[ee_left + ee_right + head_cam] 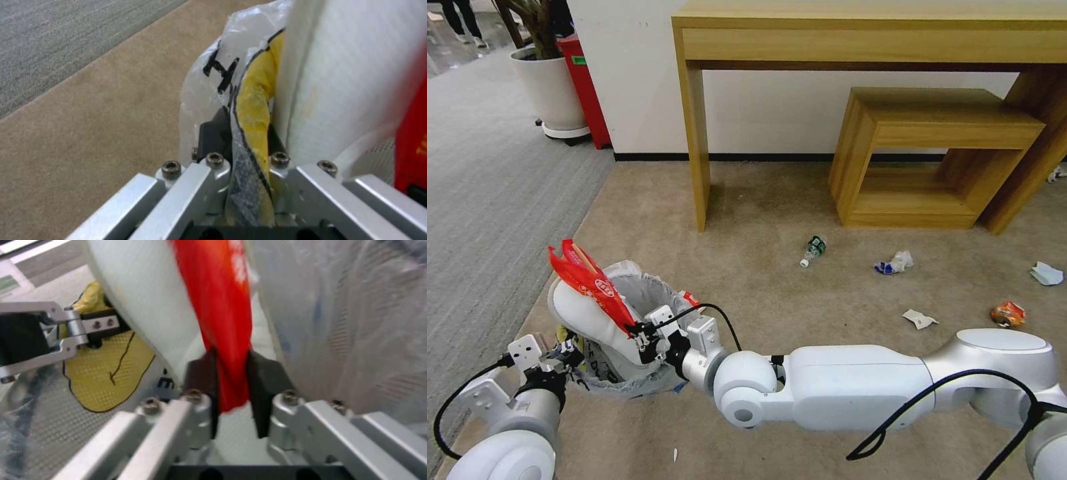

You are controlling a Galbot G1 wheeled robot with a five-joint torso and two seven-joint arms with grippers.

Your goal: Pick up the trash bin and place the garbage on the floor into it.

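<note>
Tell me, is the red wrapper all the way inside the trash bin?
No. The right gripper is opening around the red wrapper, which sticks up above the trash bin.

Slipper [587, 313] inside trash bin [657, 287]

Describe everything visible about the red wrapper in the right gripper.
The red wrapper is a long, glossy, crinkled plastic pack with white lettering. The right gripper is opening around its lower end, black fingers on either side of it. It stands tilted above the trash bin, its upper end flaring open, lying against a white slipper that sticks out of the bin.
</note>
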